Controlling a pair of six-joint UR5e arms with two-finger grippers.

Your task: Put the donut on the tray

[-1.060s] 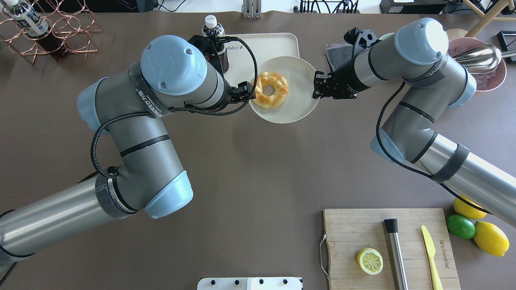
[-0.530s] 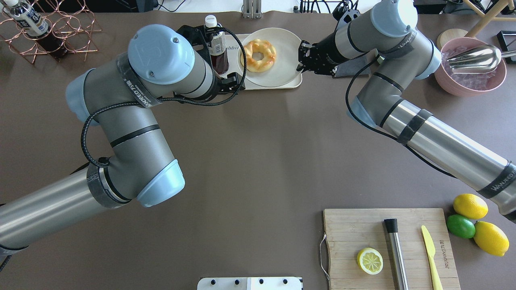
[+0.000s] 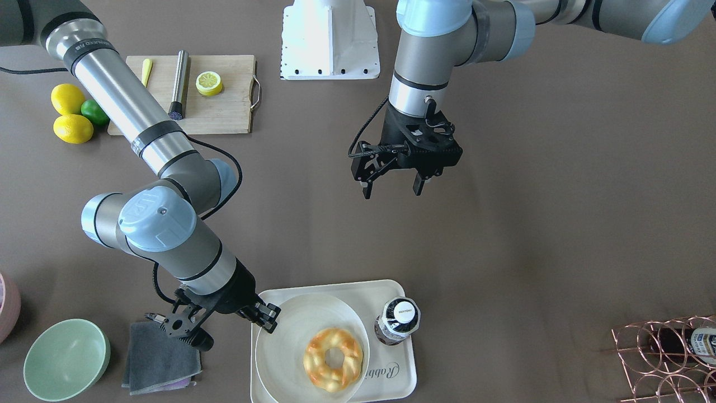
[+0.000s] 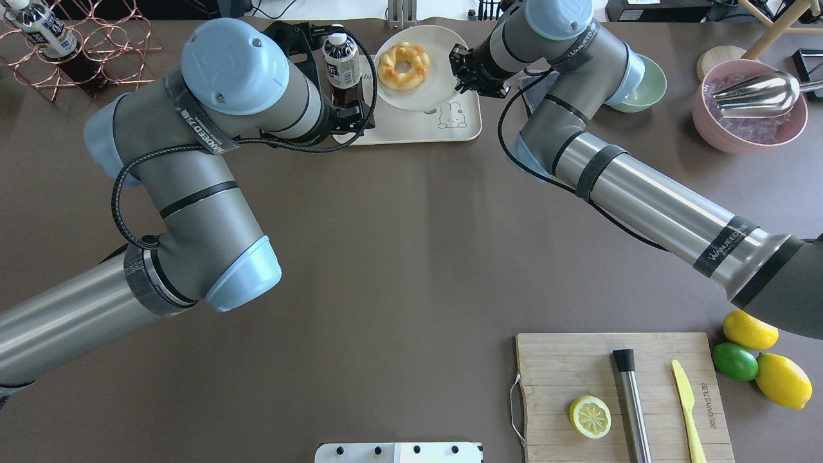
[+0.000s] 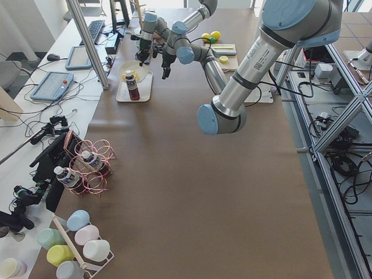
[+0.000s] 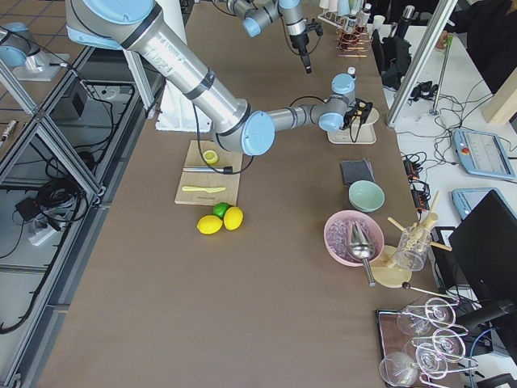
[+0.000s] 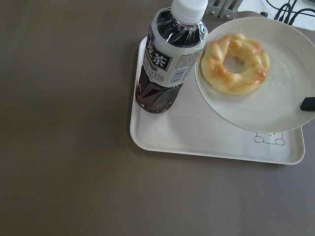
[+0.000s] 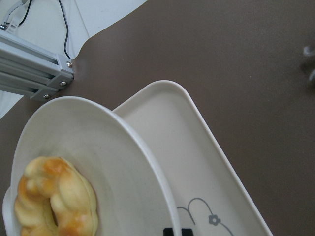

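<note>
Cream "Rabb…" tray [image 3: 400, 384], donut [image 3: 316, 364] on plate [image 3: 268, 347]

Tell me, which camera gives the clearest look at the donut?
The left wrist-mounted view: the donut sits close and whole on its plate. The overhead and front-facing views show it whole but smaller, the right wrist view crops it at the edge, and the side views barely show it.

white plate [image 4: 411, 96], tea bottle [image 4: 341, 64], cutting board [image 4: 559, 366], lemon half [image 4: 589, 417], pink bowl [image 4: 746, 146]

I read left arm [image 4: 193, 193], right arm [image 4: 643, 199]: silver-grey tubes | pale-blue joint caps | black cables, straps | left tool [image 3: 391, 193], right tool [image 3: 273, 318]: black
</note>
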